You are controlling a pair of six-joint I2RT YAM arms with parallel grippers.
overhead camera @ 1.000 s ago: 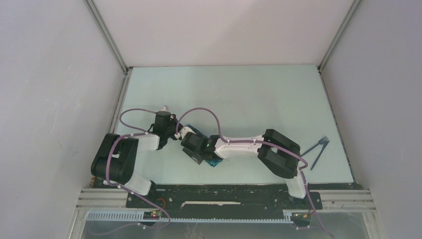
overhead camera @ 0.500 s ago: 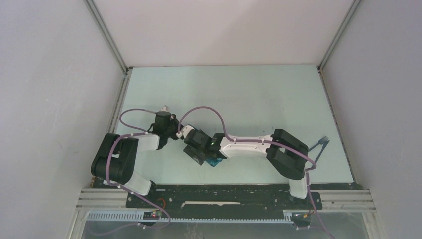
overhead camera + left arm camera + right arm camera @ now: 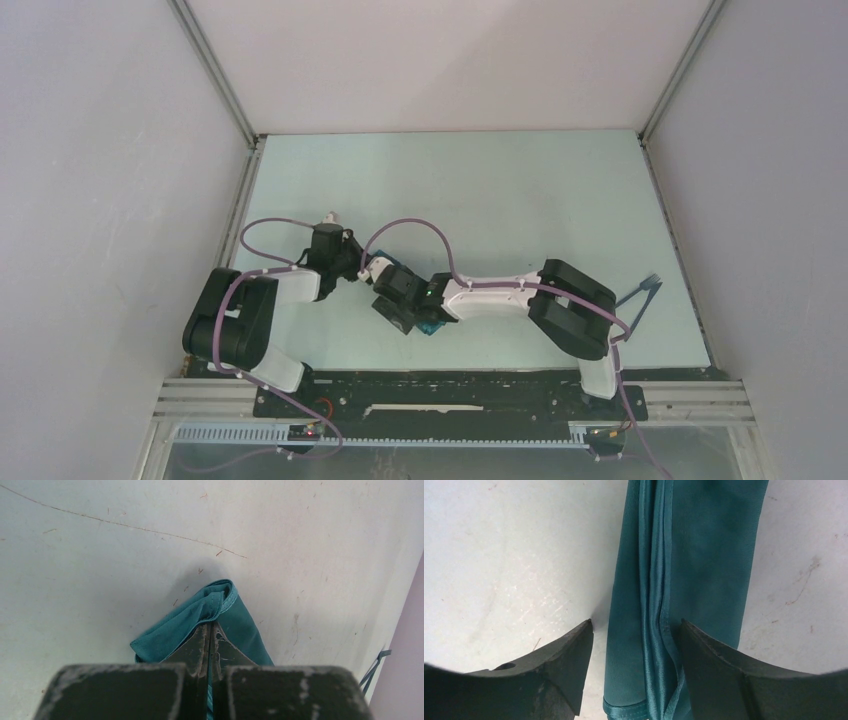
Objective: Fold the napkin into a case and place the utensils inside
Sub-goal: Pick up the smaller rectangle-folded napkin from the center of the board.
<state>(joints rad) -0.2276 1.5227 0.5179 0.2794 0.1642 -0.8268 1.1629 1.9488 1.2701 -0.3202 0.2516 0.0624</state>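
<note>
Two-armed at the teal case (image 3: 704, 555), front-centre on the table (image 3: 480, 190). Pinches one end with the left gripper (image 3: 209, 627); straddles its seamed edge with the right gripper (image 3: 636, 630), spread wide. Leaves the utensils (image 3: 640, 290) well apart at the right edge, seemingly crossed.

No text, label, brand, number or sign can be read anywhere, neither on the shiny teal satin napkin (image 3: 704, 580) nor on the pale scuffed surface (image 3: 100, 555).

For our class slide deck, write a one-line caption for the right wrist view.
Right gripper open over the folded teal napkin on the white table.
</note>
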